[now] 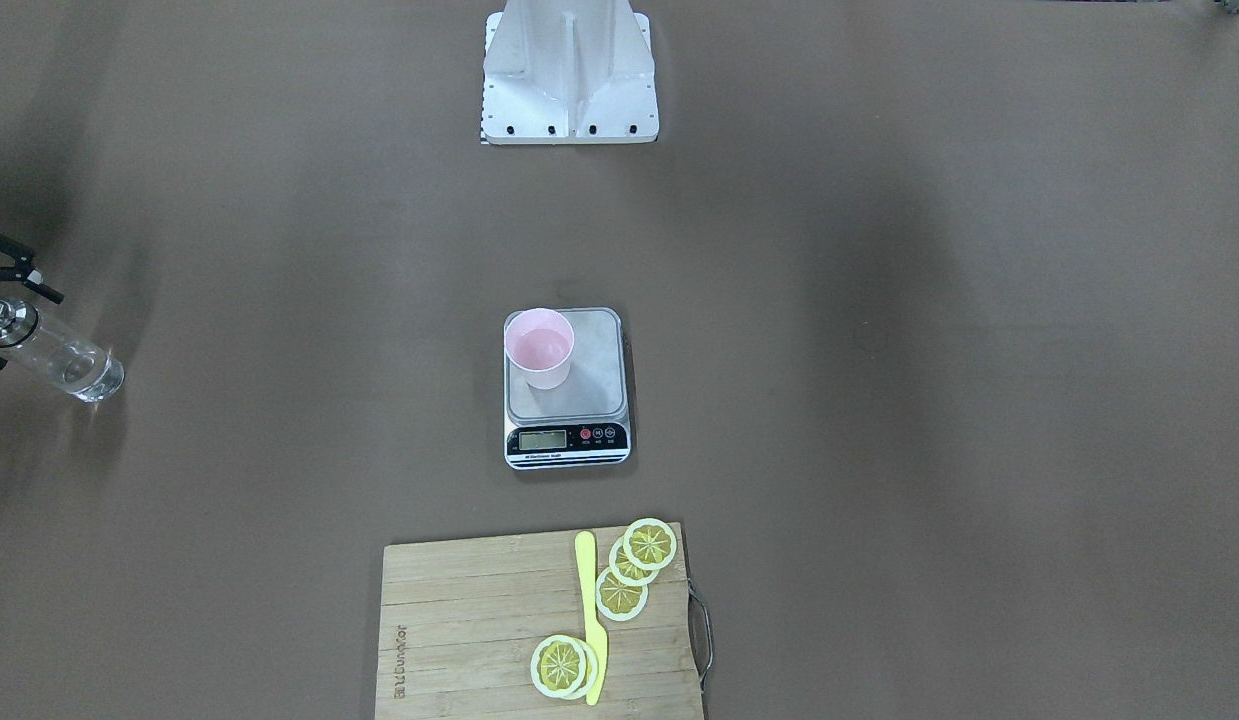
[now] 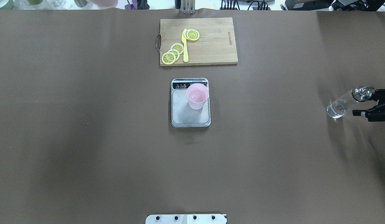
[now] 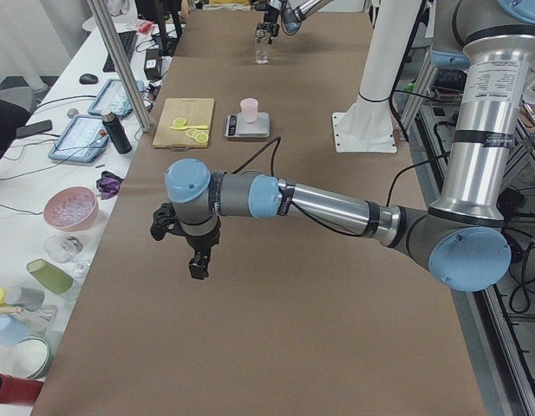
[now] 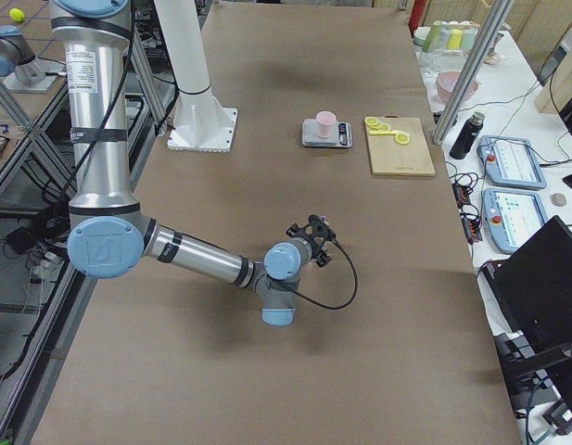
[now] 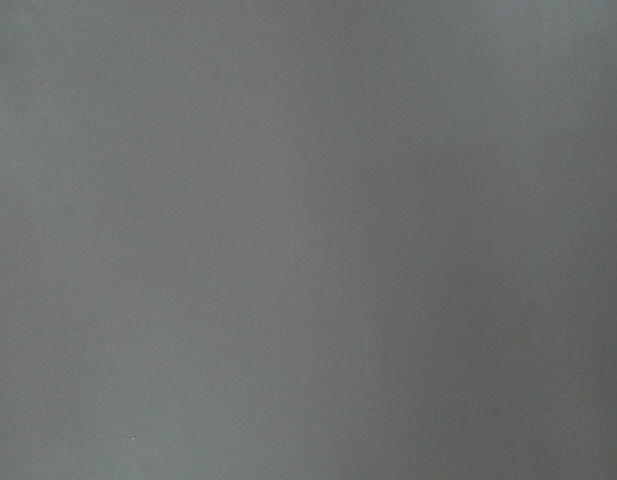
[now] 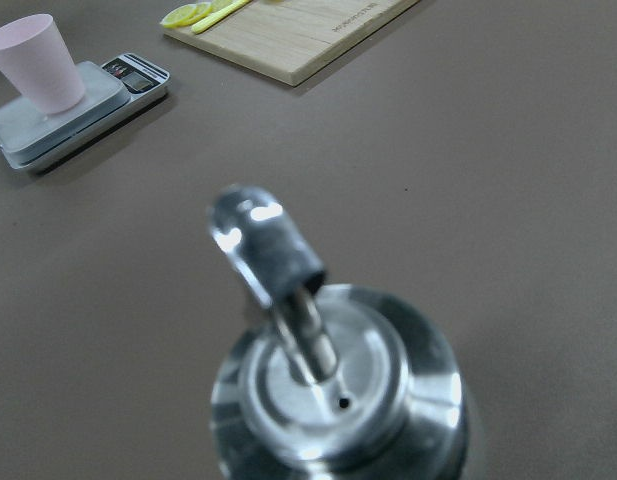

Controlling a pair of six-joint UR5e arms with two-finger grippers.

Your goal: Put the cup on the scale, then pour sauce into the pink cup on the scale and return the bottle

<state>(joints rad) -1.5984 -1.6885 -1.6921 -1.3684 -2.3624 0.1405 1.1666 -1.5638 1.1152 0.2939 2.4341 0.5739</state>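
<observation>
Cutting board [image 1: 459, 600] near scale [image 1: 594, 385]

The scale [image 2: 190, 115] sits mid-desk [image 2: 86, 155], straight out from the robot's base [image 2: 186, 219]. The cup [image 2: 197, 96] stands on its platform, in the far corner toward the robot's right. Beyond the scale lies the cutting board [image 2: 214, 40], with lemon slices [image 2: 173, 53] and a knife [image 2: 185, 46] on its left half. Well off to the right the bottle [image 2: 343, 104] stands upright on the desk, its cap between the spread fingers of the right pincer [image 2: 362, 103].
</observation>
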